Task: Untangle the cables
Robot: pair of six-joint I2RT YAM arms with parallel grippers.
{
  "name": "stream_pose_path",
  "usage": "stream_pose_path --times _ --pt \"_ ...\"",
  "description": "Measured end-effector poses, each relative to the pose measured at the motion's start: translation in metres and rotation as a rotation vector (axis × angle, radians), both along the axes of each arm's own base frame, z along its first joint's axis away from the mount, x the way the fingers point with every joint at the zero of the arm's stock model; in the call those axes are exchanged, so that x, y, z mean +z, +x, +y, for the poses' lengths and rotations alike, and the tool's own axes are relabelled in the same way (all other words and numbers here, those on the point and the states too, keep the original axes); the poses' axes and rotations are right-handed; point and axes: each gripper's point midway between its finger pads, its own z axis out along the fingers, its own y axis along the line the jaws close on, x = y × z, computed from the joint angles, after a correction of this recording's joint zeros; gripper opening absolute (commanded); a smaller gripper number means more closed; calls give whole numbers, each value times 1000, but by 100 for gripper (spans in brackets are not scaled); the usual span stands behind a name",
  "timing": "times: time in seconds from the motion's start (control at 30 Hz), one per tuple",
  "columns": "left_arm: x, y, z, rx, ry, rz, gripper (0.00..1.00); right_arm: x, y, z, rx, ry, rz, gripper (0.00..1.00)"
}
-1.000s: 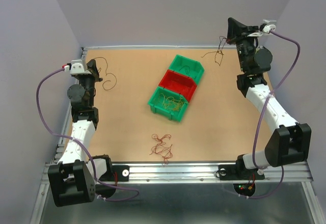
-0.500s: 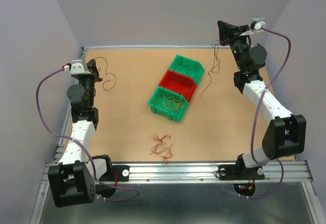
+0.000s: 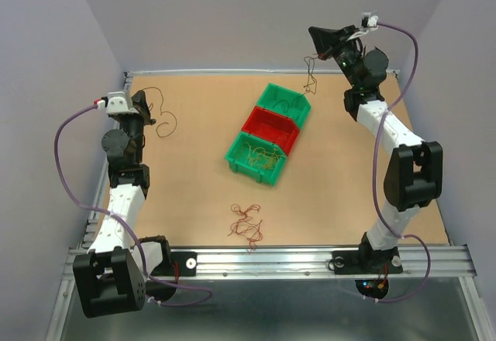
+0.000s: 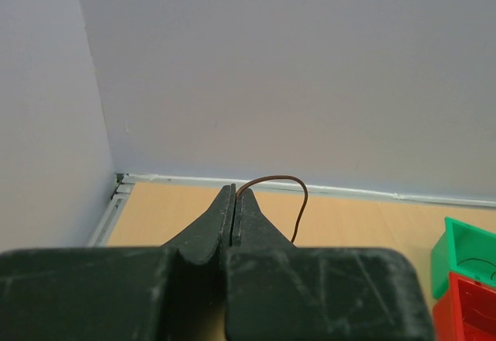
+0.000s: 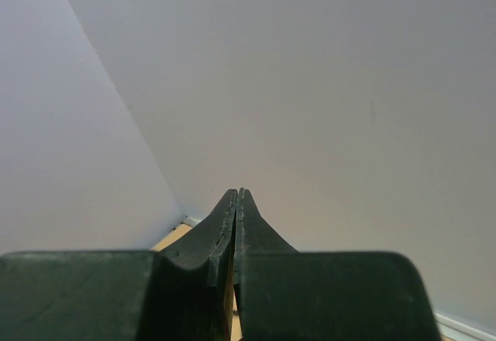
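The left gripper (image 4: pixel 235 191) was pressed shut on a brown cable (image 4: pixel 273 177), arched beyond its tips. The right gripper (image 5: pixel 237 194) was pressed together; only from the top view was a dark cable (image 3: pixel 311 84) seen hanging from it, near the far green bin (image 3: pixel 269 93).

Tan table (image 3: pixel 194 194) carries three bins in a row (image 3: pixel 267 128), a red-brown cable clump (image 3: pixel 247 223), a dark strand (image 3: pixel 164 129)

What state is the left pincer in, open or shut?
Shut. In the left wrist view, the left pincer has its fingers pressed together, a thin brown cable pinched at the tips.
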Motion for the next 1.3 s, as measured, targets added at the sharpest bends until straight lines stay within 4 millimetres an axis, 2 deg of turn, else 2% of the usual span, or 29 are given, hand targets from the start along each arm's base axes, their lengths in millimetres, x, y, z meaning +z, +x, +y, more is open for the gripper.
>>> stream_pose_path --times 0.23,0.63,0.73,0.93,1.03,1.17,1.3 --pt "1 0 0 1 3 -2 0 -24 24 18 96 13 61 1" --pt "1 -1 0 1 6 -1 0 -43 21 33 207 26 129 1" --pt "0 0 -1 -2 6 -1 0 -67 29 38 231 25 177 1" --pt "-1 0 -3 -7 5 5 0 -151 60 46 250 13 330 1" --pt "-1 0 -3 -7 5 5 0 -180 73 48 255 9 379 1" --pt "-1 0 -3 -8 5 5 0 -196 87 51 258 7 388 1" --pt "-1 0 -5 -12 6 5 0 -202 89 55 268 0 393 1"
